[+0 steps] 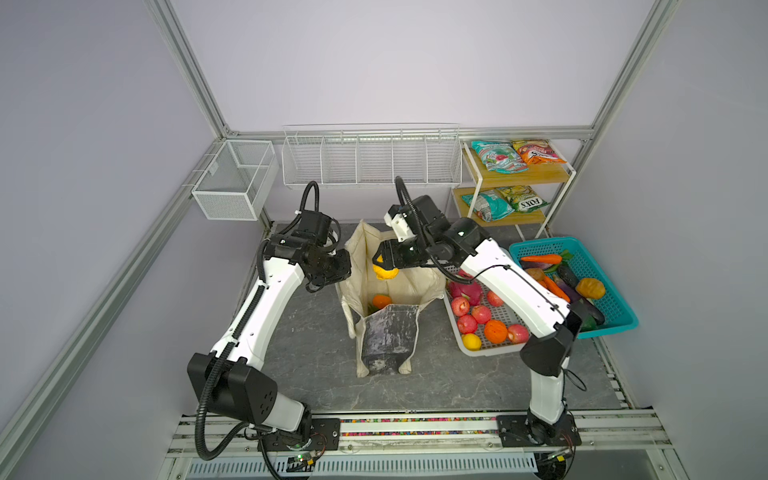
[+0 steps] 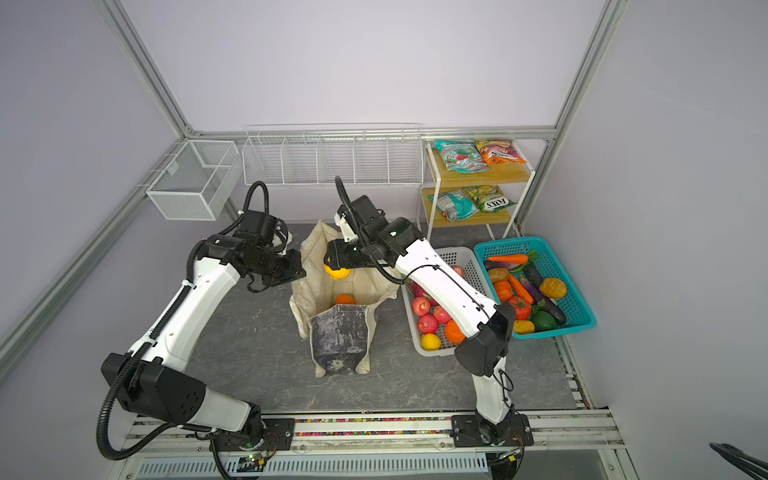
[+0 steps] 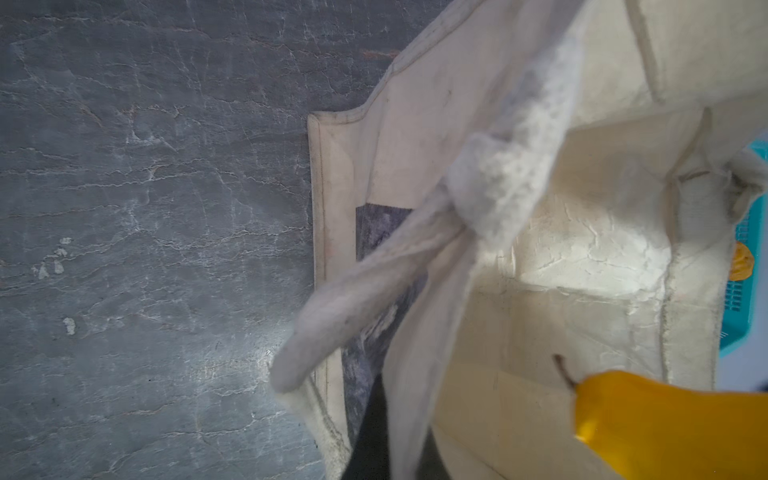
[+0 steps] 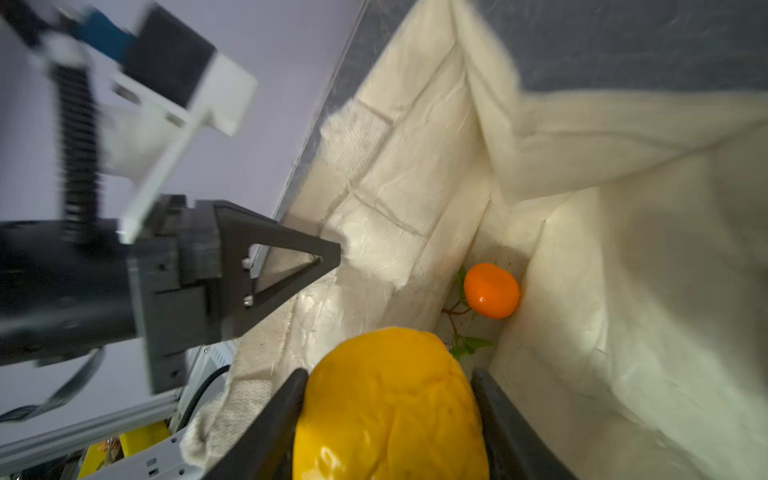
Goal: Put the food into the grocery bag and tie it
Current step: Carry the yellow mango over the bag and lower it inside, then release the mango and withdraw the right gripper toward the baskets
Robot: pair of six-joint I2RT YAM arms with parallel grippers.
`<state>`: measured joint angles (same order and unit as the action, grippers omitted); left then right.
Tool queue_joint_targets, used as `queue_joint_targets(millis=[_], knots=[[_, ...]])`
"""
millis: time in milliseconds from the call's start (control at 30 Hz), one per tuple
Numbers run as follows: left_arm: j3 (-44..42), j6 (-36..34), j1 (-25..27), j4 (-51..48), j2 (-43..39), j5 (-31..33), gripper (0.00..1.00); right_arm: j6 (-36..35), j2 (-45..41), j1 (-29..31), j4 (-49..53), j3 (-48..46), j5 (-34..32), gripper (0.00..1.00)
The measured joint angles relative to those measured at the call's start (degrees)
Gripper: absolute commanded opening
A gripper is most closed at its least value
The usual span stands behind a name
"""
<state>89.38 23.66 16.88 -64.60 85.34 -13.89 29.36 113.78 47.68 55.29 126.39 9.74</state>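
Note:
The cream grocery bag stands open mid-table, its dark grey panel facing the front. My left gripper is shut on the bag's left rim, and cloth runs between its dark fingers. My right gripper hangs over the bag's mouth, shut on a yellow fruit. An orange with green leaves lies on the bag's bottom.
Right of the bag, a white perforated basket holds apples, an orange and a yellow fruit. Beyond it a teal basket holds vegetables. Snack packets lie on a two-level shelf at the back right. Wire baskets hang on the back wall.

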Motion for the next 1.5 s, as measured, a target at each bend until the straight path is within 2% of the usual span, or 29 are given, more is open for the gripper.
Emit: queue_joint_targets(millis=[200,533,733,1100,1333,1367,1433,1467,1500], knots=[[0.4,-0.4,0.0,-0.4,0.0,1.0,0.00,0.0,4.3,1.6,-0.3,-1.0,4.0,0.59],[0.4,-1.9,0.0,-0.9,0.0,4.5,0.00,-0.5,5.3,2.1,-2.8,-7.4,7.2,0.60],[0.4,-2.1,0.0,-0.9,0.0,5.2,0.00,-0.7,7.8,2.6,-4.8,-11.8,8.0,0.60],[0.5,-2.1,0.0,0.0,0.0,5.3,0.00,-2.7,13.8,3.4,-5.9,-14.4,6.7,0.64],[1.8,-2.1,0.0,0.0,0.9,5.3,0.00,-4.1,13.8,3.5,-7.9,-16.9,6.3,0.73],[1.9,-2.1,0.0,0.0,1.0,5.2,0.00,-4.1,13.8,3.5,-8.0,-16.9,6.3,0.77],[2.0,-2.1,0.0,0.0,1.4,5.2,0.00,-4.3,13.8,3.5,-8.3,-16.9,5.8,0.97],[2.0,-2.1,0.0,0.0,1.5,5.2,0.00,-4.8,13.8,3.5,-8.2,-16.9,5.4,0.89],[2.0,-2.1,0.0,0.0,1.7,5.0,0.00,-5.5,13.8,3.5,-8.2,-16.9,4.9,0.88]])
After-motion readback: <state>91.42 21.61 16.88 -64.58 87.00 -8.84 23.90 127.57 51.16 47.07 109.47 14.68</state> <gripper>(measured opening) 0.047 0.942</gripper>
